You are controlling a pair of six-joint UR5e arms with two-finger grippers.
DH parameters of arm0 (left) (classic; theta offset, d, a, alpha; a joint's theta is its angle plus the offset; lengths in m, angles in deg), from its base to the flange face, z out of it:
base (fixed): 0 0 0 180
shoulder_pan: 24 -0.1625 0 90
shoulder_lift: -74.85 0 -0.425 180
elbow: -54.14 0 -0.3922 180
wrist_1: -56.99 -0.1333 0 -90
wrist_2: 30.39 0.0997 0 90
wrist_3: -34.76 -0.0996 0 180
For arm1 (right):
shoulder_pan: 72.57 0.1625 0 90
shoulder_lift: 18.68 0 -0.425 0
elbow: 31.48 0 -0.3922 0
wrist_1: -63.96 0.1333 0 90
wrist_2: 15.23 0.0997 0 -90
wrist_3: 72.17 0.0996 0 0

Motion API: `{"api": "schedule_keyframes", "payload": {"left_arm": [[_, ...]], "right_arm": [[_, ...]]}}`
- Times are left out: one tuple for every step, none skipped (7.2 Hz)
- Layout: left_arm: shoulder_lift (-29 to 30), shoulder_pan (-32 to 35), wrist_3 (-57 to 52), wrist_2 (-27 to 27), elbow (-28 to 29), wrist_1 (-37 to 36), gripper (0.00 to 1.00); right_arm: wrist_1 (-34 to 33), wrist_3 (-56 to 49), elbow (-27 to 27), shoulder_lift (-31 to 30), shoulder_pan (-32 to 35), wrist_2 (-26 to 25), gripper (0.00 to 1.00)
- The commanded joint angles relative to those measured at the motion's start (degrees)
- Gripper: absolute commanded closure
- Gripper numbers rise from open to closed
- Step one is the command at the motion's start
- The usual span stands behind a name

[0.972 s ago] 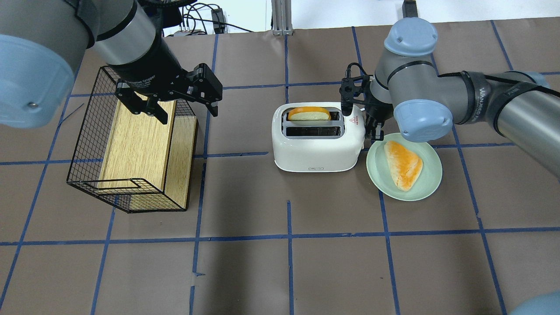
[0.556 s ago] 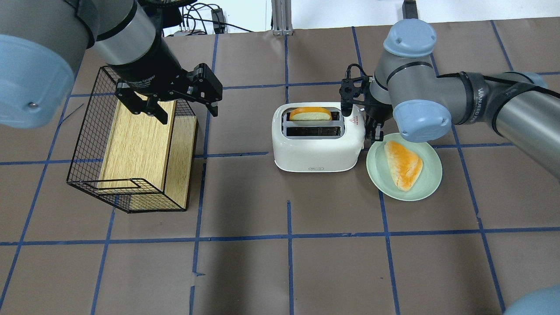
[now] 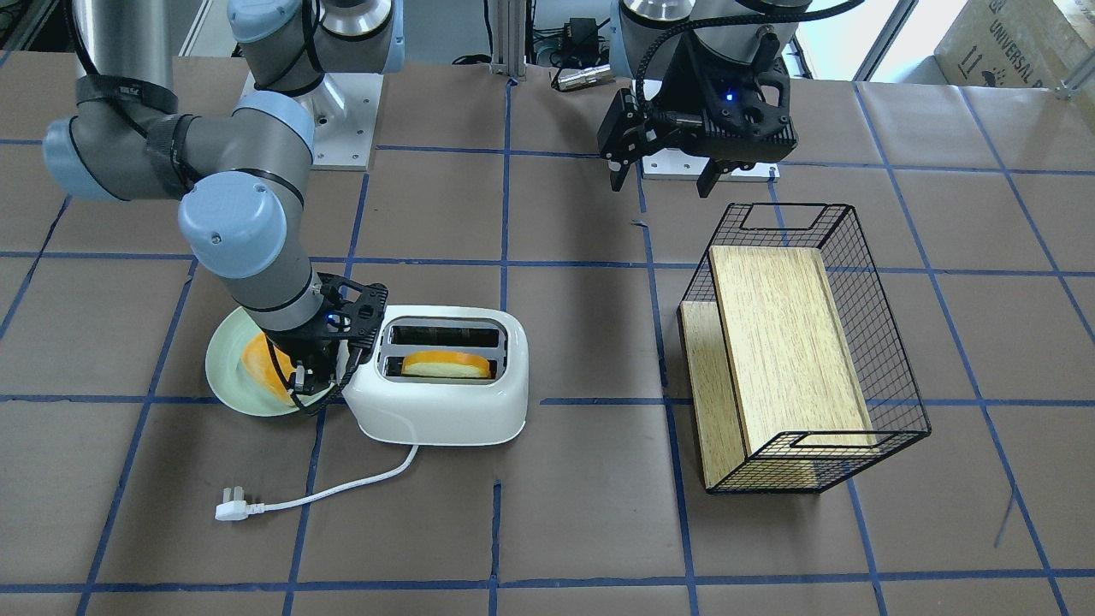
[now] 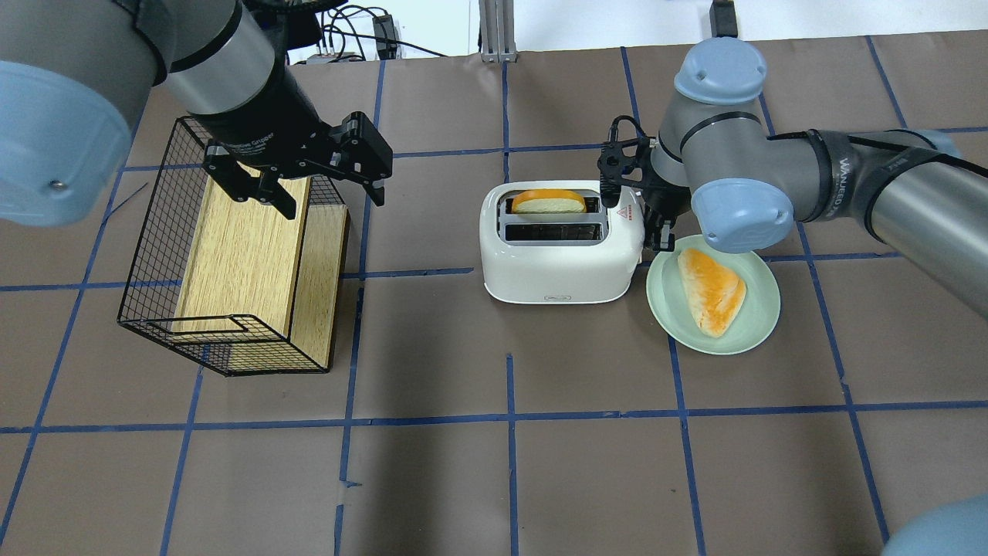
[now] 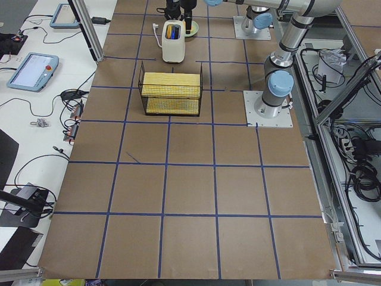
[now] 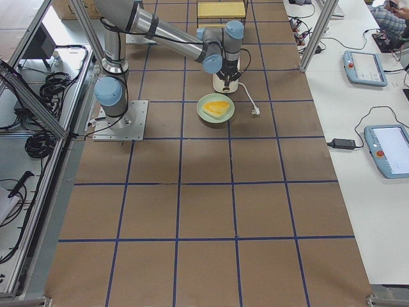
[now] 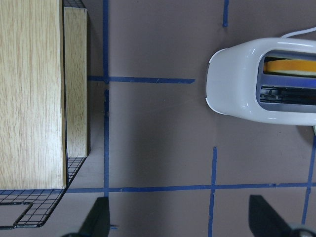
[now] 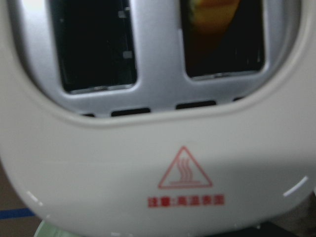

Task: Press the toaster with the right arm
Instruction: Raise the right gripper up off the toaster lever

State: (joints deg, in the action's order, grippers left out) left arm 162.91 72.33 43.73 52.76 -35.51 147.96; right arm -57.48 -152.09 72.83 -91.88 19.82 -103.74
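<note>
On the left, the wire basket [image 4: 147, 255] with a wooden board [image 4: 239, 255] sits under the left gripper [image 4: 334, 205]. That gripper is wide open and holds nothing. The toaster [image 4: 559, 262] is in the middle. At its right end, the right gripper [image 4: 662, 241] has dipped a little, so the press looks started. I cannot tell if its jaws are apart. The green plate [image 4: 752, 324] sits just beside it and could get bumped.

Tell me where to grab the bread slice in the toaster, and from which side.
Grip the bread slice by its domed top edge from above, pinching across its thin faces. Only that edge clears the toaster slot; the rest sits inside.
</note>
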Motion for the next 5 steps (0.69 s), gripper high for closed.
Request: {"api": "schedule_keyframes", "payload": {"left_arm": [[0.0,0.0,0.0,0.0,0.0,0.0,0.0],[0.0,0.0,0.0,0.0,0.0,0.0,0.0],[0.0,0.0,0.0,0.0,0.0,0.0,0.0],[0.0,0.0,0.0,0.0,0.1,0.0,0.0],[0.0,0.0,0.0,0.0,0.0,0.0,0.0]], "right_arm": [[2.1,0.3,-3.6,-1.7,-0.6,-0.1,0.77],[9.3,0.5,-8.6,-3.3,-0.7,0.0,0.77],[17.1,3.4,-13.1,-4.4,-0.6,0.0,0.77],[20.1,8.6,-14.7,-6.7,-0.6,0.2,0.77],[22.2,10.1,-14.9,-9.1,-0.6,0.2,0.77]]}}
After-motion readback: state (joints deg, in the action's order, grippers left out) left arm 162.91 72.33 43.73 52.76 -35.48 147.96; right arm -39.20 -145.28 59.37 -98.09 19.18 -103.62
